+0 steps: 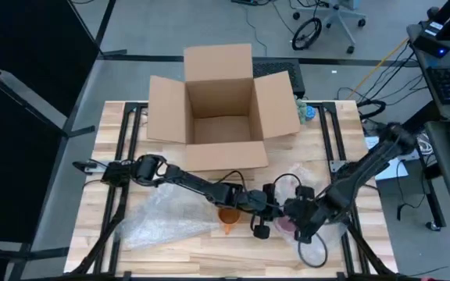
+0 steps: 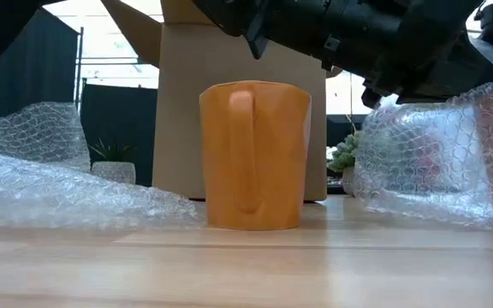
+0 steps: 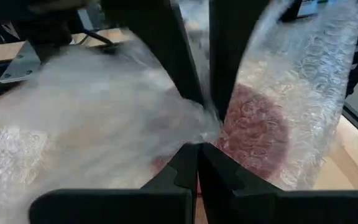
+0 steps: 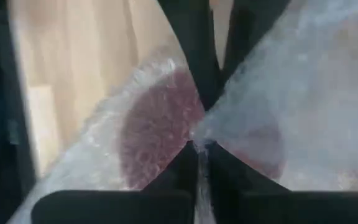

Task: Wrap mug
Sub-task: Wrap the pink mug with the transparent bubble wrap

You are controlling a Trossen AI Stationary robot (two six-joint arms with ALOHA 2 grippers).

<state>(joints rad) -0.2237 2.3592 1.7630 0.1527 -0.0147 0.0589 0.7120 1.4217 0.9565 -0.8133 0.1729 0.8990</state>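
A dark red mug [image 3: 253, 130] sits inside a sheet of bubble wrap [image 1: 287, 224] at the table's near middle; in the low view the bundle [image 2: 435, 162] stands on the table. My left gripper [image 3: 197, 152] and my right gripper [image 4: 197, 149] meet tip to tip over it, each shut on the wrap. An orange mug [image 2: 255, 154] stands upright and bare on the table just left of them, its handle toward the near edge. My left gripper pinches a gathered bunch of the bubble wrap [image 3: 201, 127] between its two fingers, above the red mug and slanting down from the table's left. The wrap fans out taut from the pinch. How many layers it has cannot be told. My right gripper pinches the same gathered wrap [image 4: 199, 135] between its two fingers, coming from the table's right and meeting the left fingers [image 4: 197, 43] head on. The wrap spreads from the pinch over the red mug [image 4: 154, 130], which stays below on the table.
A second loose sheet of bubble wrap [image 1: 158, 218] lies at the near left. An open cardboard box [image 1: 221, 105] stands at the far middle. Black frame rails [image 1: 338, 136] run along both sides of the wooden table.
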